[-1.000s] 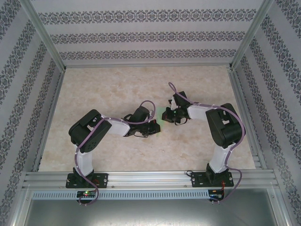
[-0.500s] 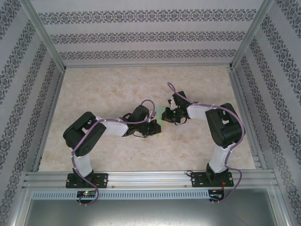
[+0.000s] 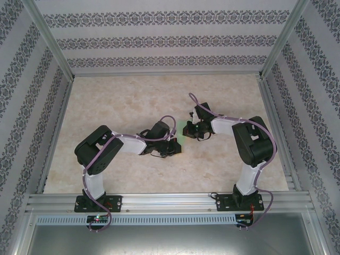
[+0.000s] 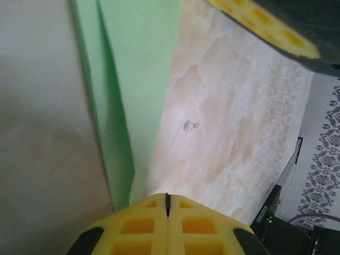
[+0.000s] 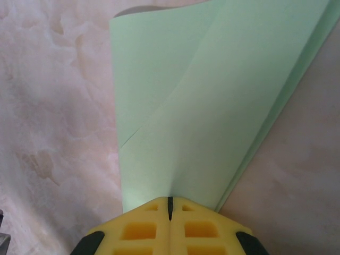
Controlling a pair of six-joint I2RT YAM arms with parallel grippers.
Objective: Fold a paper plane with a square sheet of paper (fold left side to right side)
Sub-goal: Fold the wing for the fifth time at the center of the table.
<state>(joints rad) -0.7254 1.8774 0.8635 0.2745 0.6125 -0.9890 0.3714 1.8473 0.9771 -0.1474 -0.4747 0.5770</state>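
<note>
- The left arm rose from its base at the near edge, bent at a dark elbow and ran its white forearm rightward, low over the beige marbled tabletop [image 3: 133,95], towards the middle.
- The left hand [image 3: 176,147] pointed right and down, close to the surface.
- In the left wrist view, the left hand [image 4: 167,204] had its yellow gridded fingertips pressed together, with only a thin seam between them.
- The thin pale mint-green sheet of paper [image 3: 187,129] lay near the middle of the tabletop, between the two hands.
- Seen from the left wrist, the sheet of paper [image 4: 141,74] was a long, folded strip with overlapping layers, and its narrow end reached the left side of the closed tips.
- A second yellow pad [image 4: 265,26] crossed the top right corner of that view.
- The right arm stood upright from its base and folded over at a dark elbow, its forearm reaching left.
- The right hand [image 3: 196,130] sat at the paper's right edge.
- The right hand [image 5: 170,210] was likewise pressed shut, and the layers of the sheet of paper [image 5: 212,106] converged at its tips.
- Whether either hand had a layer caught between its fingers could not be told.
</note>
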